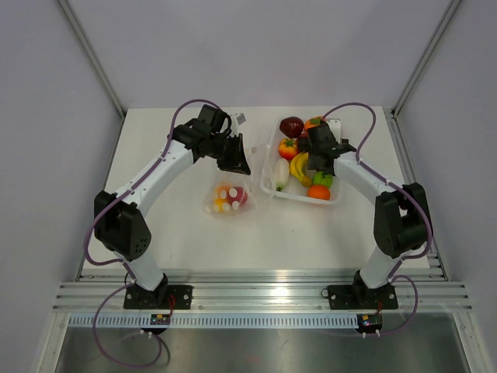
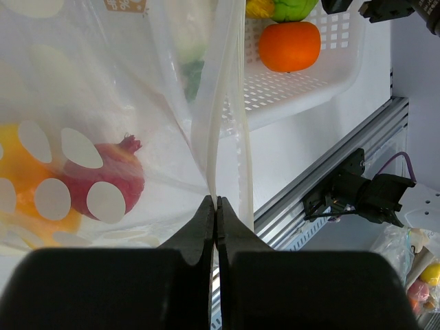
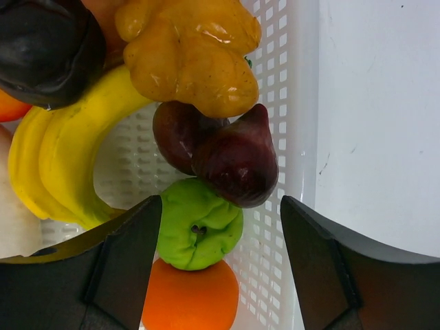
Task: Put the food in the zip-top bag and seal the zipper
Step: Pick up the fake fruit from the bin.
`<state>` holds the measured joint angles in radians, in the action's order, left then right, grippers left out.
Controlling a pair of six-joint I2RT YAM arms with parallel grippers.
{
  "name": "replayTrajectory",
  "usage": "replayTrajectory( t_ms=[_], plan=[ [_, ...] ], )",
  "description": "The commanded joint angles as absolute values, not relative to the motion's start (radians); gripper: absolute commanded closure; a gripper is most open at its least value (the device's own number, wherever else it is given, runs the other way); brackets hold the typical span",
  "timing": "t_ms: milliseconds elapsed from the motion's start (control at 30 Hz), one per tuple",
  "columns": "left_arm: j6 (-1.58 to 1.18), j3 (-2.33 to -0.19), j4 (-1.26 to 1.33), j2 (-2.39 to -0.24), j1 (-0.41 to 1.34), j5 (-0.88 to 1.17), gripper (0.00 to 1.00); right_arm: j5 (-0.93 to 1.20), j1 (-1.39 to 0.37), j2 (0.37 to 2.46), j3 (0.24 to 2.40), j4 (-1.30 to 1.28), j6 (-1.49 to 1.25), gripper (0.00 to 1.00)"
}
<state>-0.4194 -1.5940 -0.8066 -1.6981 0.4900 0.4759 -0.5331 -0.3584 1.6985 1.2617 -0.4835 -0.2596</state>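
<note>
Your left gripper is clenched tight on the edge of the bag, its two fingers pinched on the plastic with no gap between them. The clear zipper strip runs up from that pinch. The bag lies on the table between the two arms, just left of the white tray. It already holds a red fruit and a yellow-orange piece, both seen through its white blotches. Your right gripper hangs low over the tray with its jaws spread apart. They straddle a green piece and a dark purple piece that lie touching each other against the tray's wall. You cannot tell whether either finger touches them, and nothing is gripped. Around those two in the tray you have the banana, an orange just below the green piece in the wrist view, and a knobbly yellow piece above them. Also there are a white vegetable, a red-orange tomato and a dark red round fruit at the far end.
</note>
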Motion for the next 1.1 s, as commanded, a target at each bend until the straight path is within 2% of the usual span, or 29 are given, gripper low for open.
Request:
replayTrajectory(
  t_ms=[0,300,367,500,700,867,1067],
  plan=[
    [-0.422,-1.592,-0.773,-1.672,0.492,0.500,1.00,-0.538,-0.342,1.724,1.272,-0.416,-0.235,0.23],
    [-0.419,-1.588,-0.773,-1.680,0.492,0.502,1.00,-0.538,-0.324,1.778,1.281,-0.379,-0.221,0.23],
    [-0.416,-1.586,-0.775,-1.681,0.492,0.502,1.00,-0.540,-0.324,1.781,1.281,-0.370,-0.218,0.25],
    [-0.416,-1.578,-0.769,-1.683,0.492,0.508,1.00,-0.546,-0.321,1.775,1.275,-0.365,-0.221,0.39],
    [-0.417,-1.571,-0.759,-1.686,0.492,0.509,1.00,-0.502,-0.321,1.669,1.209,-0.340,-0.248,0.54],
    [-0.422,-1.568,-0.755,-1.686,0.492,0.511,1.00,-0.434,-0.321,1.574,1.164,-0.362,-0.291,0.54],
    [-0.426,-1.574,-0.747,-1.692,0.492,0.512,1.00,-0.220,-0.331,1.410,1.120,-0.390,-0.369,0.54]
  ],
)
